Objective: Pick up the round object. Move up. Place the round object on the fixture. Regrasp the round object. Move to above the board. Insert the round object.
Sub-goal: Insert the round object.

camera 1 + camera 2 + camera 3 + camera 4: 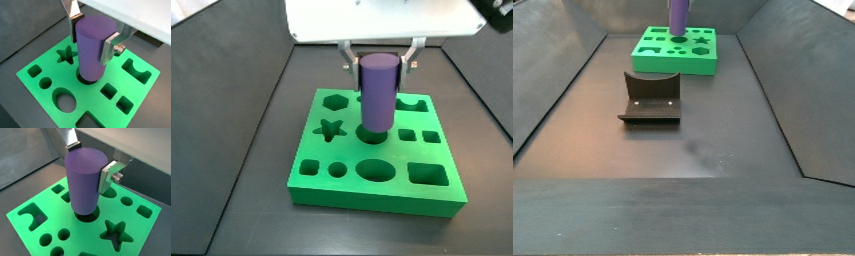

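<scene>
The round object [377, 92] is a purple cylinder peg held upright with its lower end just above a round hole of the green board [372, 185]. It also shows in both wrist views [91, 47] [85, 178] and, far off, in a side view [679, 14]. My gripper [380, 62] is above the board, with one silver finger [109, 47] on each side of the peg's upper part and no gap showing, so it is shut on the peg. The fixture [651, 97], a dark block, stands on the floor in front of the board [676, 62].
The board has other cut-outs around the peg: a star [330, 129], a hexagon [337, 101], circles, an oval [374, 169] and squares [430, 175]. Dark sloping walls enclose the floor [700, 150].
</scene>
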